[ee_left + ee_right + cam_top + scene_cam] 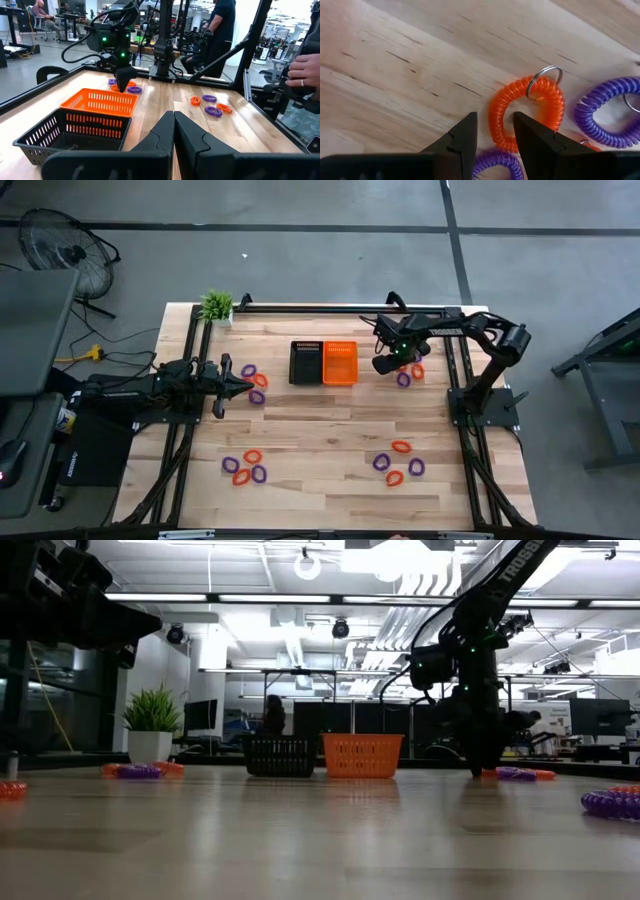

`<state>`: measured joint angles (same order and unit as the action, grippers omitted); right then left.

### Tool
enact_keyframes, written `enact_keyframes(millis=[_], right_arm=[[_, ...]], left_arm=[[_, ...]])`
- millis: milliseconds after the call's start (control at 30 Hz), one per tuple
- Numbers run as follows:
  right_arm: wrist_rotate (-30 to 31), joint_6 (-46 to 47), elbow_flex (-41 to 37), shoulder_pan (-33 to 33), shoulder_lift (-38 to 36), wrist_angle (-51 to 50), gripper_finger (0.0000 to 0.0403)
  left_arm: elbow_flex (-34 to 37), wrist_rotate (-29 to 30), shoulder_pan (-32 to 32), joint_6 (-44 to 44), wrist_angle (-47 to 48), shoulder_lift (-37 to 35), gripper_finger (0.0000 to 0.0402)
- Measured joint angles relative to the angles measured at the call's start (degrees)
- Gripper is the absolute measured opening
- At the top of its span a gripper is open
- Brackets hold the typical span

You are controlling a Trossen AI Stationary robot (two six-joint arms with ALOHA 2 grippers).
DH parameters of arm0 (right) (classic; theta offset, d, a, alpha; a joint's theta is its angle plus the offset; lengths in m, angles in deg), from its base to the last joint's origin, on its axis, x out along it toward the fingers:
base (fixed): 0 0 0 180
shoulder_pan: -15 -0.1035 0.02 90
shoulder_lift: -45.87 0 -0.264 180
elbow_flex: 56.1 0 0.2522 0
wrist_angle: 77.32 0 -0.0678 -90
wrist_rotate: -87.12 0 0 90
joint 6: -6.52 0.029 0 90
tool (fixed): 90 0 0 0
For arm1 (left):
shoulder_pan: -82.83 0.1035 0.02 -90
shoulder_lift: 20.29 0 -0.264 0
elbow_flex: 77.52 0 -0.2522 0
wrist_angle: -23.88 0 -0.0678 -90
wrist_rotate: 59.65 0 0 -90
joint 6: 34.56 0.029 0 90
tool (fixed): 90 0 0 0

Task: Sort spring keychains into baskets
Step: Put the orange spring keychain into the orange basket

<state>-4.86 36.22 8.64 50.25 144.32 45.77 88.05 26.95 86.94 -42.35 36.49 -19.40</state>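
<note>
From above, a wooden bench [330, 430] is seen with a black basket [305, 363] and an orange basket [340, 363] set side by side, touching, near the far edge. The right hand [392, 363] is lowered just right of the orange basket, over a small cluster of keychains [408, 374]. The left hand [243, 388] is held shut and empty left of the black basket, well above the bench near a few purple and orange keychains. Two more clusters lie nearer the front edge, one left, one right. A plant [217, 305] stands at the far left corner.

In the low view, both baskets are seen at mid-distance, the plant to their left, and the right arm reaches down to the bench surface right of the orange basket. Keychains lie flat on the bench on both sides.

In the left wrist view, the left hand's fingers [159, 135] are pressed together. Beyond them are the two baskets, and the right hand is set down on its cluster. People are seen beyond the bench.

In the right wrist view, the right hand's fingers [465, 137] stand apart, straddling the rim of an orange keychain [526, 112] with a metal ring [544, 81]. It is not yet gripped. Purple keychains lie just beside it.
</note>
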Motion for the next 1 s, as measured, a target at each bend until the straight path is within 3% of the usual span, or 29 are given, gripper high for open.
enact_keyframes(millis=[233, 667, 1000], right_arm=[[-0.20, -0.10, -0.05, 0.00, 0.10, 0.15, 0.0113], [-0.09, -0.14, -0.18, 0.00, 0.16, 0.76, 0.0019], [0.10, -1.51, -0.36, -0.04, -3.39, 1.92, 0.0017]], left_arm=[[0.00, -0.01, 0.01, 0.00, 0.00, -0.02, 0.0001], [0.00, -0.01, 0.01, 0.00, 0.01, -0.01, 0.0001], [0.00, 0.00, 0.01, 0.00, 0.00, -0.02, 0.0001]])
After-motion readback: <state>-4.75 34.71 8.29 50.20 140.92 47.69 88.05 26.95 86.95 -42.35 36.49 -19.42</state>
